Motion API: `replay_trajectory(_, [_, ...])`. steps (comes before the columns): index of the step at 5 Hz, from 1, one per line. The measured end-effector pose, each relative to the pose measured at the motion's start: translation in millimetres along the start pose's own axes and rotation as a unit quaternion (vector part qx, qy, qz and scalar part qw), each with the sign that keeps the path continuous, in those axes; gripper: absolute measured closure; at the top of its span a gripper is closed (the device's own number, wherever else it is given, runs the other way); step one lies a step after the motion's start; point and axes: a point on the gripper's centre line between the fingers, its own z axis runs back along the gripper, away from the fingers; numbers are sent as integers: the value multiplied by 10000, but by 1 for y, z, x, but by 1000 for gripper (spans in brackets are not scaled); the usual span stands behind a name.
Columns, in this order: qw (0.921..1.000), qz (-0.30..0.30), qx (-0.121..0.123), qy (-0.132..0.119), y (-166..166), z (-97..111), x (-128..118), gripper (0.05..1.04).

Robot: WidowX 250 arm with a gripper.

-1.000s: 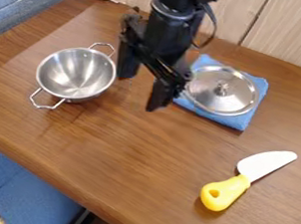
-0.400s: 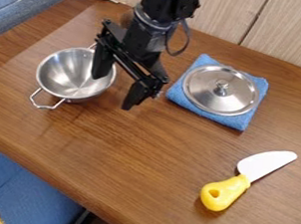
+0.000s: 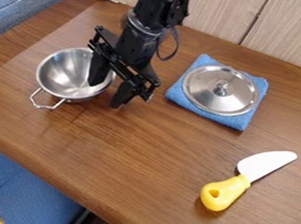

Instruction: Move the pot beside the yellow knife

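Observation:
My gripper [image 3: 108, 93] hangs at the right side of the silver pot, open, one finger over the bowl's inside and the other outside its right rim. The steel pot [image 3: 63, 73] stands upright on the left of the table, one wire handle toward the lower left; its far handle is hidden behind the gripper. At the lower right lies the knife, with a white blade [image 3: 266, 164] and a yellow handle [image 3: 224, 192].
A steel lid [image 3: 235, 94] rests on a folded blue cloth [image 3: 238, 122] right of the arm. The wooden table's [image 3: 134, 167] front edge runs diagonally at the lower left. A wood-panelled wall [image 3: 295, 33] stands behind.
My gripper has moved left and slightly down, from between the pot and the lid to the pot's right rim. The cloth and lid are now uncovered. Pot and knife have not moved.

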Motion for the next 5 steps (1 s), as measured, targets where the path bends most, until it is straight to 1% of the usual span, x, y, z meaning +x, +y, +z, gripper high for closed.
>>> replay_trajectory(1, [10000, 4, 29, 44, 1, -1, -1, 720])
replay_trajectory(2, [10000, -23, 33, 57, 1, -1, -1, 930])
replay_trajectory(3, [10000, -13, 77, 62, 1, 0, -1, 1003])
replay_trajectory(4, [9999, -110, 92, 50, -2, 2, -1, 1005])
replay_trajectory(5, [9997, -230, 110, -64, -8, 10, -2, 1006])
